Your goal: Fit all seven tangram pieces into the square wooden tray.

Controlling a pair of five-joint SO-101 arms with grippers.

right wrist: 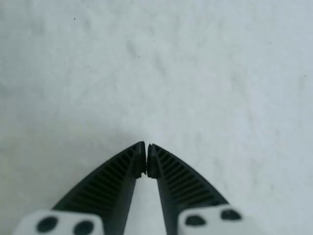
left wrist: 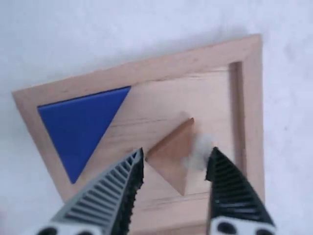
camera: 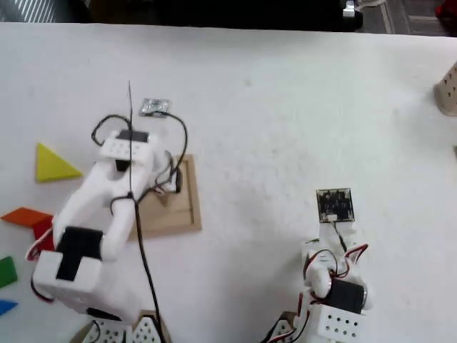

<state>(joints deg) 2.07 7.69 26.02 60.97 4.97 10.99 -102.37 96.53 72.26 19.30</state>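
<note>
Wooden tray (camera: 191, 204) sits at about 8 o'clock from the centre of the table (camera: 285, 107) in the high view, with the left arm (camera: 100, 207) over it. Inside the tray (left wrist: 195, 56): blue triangle (left wrist: 78, 125) tucked into one corner, tan triangle (left wrist: 171, 142) apart from it. Left gripper (left wrist: 177, 155) — jaws spread wide, one on either side of the tan triangle, gripping nothing. Yellow triangle (camera: 53, 164) lies at 9 o'clock of the tray; orange piece (camera: 25, 216), red piece (camera: 44, 232) and green piece (camera: 6, 271) lie toward 8 o'clock. Right gripper (right wrist: 146, 159) — jaws pressed together, empty, over bare table.
</note>
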